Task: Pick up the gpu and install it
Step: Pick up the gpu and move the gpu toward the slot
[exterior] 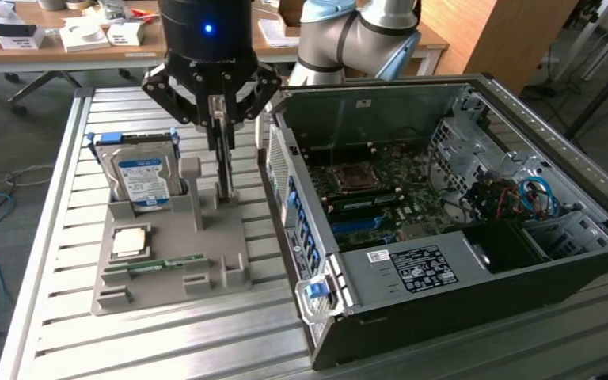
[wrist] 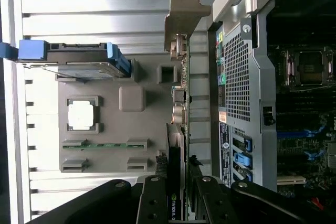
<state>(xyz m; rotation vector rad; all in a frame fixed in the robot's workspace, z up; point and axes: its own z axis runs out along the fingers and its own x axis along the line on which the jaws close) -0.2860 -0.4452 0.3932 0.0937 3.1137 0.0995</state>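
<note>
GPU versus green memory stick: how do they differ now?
The gpu stands tall on edge; the memory stick sits low. The gpu is dark with a tan bracket; the memory stick is green. The pincer grips the gpu, not the memory stick. Both are at the gray holder.

Hand (exterior: 222, 190): black, linkage type, angled bars (exterior: 183, 87) fanning out in a diamond shape, with small silver pivot pins (exterior: 173, 119) at the joints. At 12 o'clock from the bars is a glossy black cylindrical wrist housing (exterior: 225, 43) with one lit blue dot (exterior: 208, 29). At 2 o'clock from the housing is the arm joint (exterior: 331, 39), a pale grey rounded shell with a darker grey band, plus a brushed silver tube (exterior: 389, 14). In the wrist view the bars look matte black, each with a round silver pin head.
</note>
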